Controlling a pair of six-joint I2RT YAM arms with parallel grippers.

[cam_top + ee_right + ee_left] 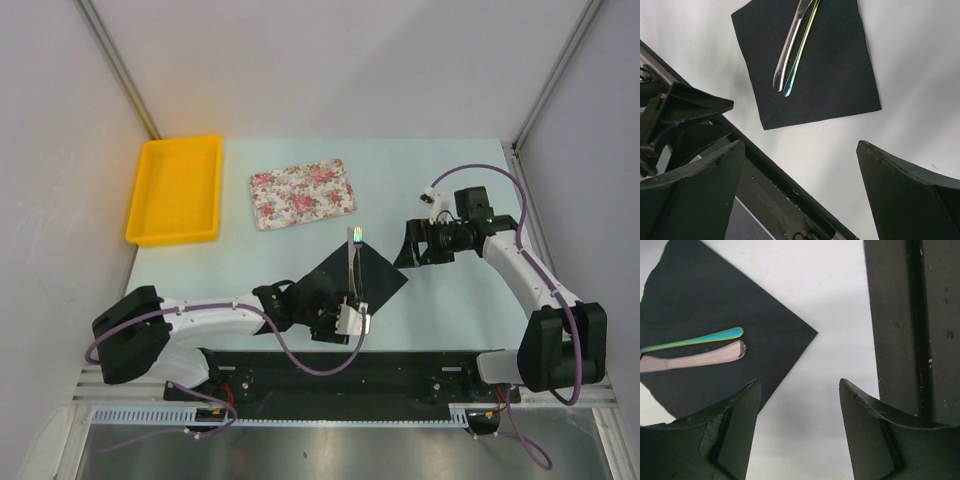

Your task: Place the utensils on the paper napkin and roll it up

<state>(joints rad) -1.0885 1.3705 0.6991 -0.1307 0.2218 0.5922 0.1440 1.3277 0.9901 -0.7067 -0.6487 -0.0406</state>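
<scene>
Fingers (735,435) apart, empty, near napkin (715,305)

This looks like a robotics lab test cell. Plain white panels set in aluminium posts (120,70) close in a pale table (400,165) on three sides. A left arm (200,318) and a right arm (520,262), both white and trailing purple cables (300,360), are bolted to a black rail (340,365) at its near edge. A yellow bin (175,190) and a floral tray (302,193) lie at the back like props.
</scene>
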